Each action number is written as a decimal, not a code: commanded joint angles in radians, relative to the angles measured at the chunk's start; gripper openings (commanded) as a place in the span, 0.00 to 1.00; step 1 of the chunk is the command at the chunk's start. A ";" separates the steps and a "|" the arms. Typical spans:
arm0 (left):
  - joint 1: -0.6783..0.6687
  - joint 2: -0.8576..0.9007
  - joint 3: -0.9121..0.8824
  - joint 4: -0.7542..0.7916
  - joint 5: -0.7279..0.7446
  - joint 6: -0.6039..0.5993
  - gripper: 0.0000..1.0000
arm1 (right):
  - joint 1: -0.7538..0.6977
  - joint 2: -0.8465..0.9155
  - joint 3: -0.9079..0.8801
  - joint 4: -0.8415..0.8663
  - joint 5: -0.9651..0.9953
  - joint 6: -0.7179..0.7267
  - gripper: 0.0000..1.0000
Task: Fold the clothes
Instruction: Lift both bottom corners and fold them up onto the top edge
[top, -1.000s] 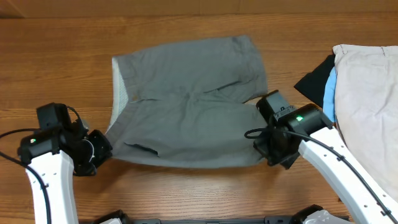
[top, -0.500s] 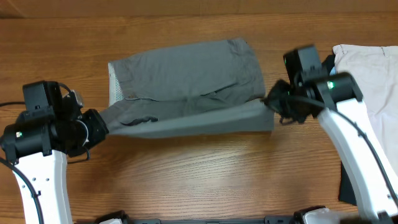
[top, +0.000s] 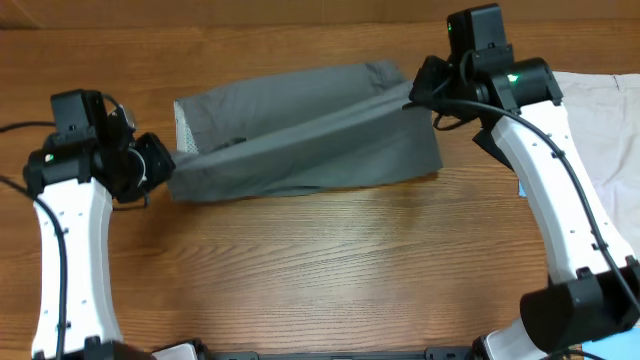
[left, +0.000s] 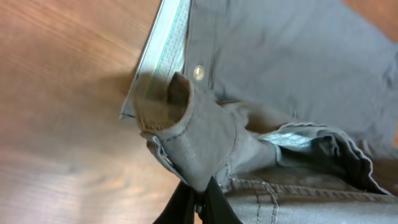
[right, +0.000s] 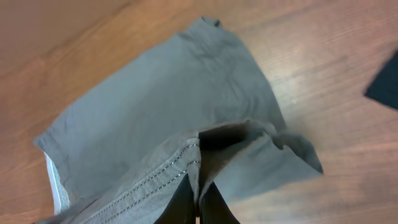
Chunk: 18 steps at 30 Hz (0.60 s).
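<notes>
- The left gripper (left: 199, 204) is clamped fully closed on a bunched corner of the grey shorts (left: 292, 68). Only its dark finger ends show, at the bottom edge of the wrist view.
- The right gripper (right: 199, 204) is likewise pinched together on a hem with a double row of stitching, and the cloth tents away beneath it.
- The shorts lie across the far middle of the wooden surface (top: 320, 270), with a raised fold stretched diagonally between the two grippers.
- The fabric is a plain woven mid-grey. Beside the left grasp are a pale ribbed waistband lining (left: 165, 50), a small round button (left: 198, 73) and a patch of tan mesh (left: 158, 115) (likely pocket lining).
- A beige garment (top: 612, 130) lies at the right edge, cut off by the frame and partly covered by the arm.
- A black piece (right: 385, 84) shows only a corner.
</notes>
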<state>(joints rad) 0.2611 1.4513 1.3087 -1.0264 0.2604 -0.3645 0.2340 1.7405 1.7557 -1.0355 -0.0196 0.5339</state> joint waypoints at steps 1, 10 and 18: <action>0.006 0.046 0.024 0.054 -0.055 -0.028 0.04 | -0.020 0.048 0.033 0.041 0.098 -0.018 0.04; -0.054 0.167 0.024 0.306 -0.050 -0.036 0.04 | -0.020 0.206 0.033 0.200 0.131 -0.019 0.04; -0.140 0.315 0.024 0.444 -0.117 -0.037 0.04 | -0.020 0.364 0.032 0.364 0.132 -0.019 0.04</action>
<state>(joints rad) 0.1413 1.7123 1.3109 -0.6041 0.2111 -0.3901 0.2234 2.0621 1.7565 -0.7101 0.0757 0.5209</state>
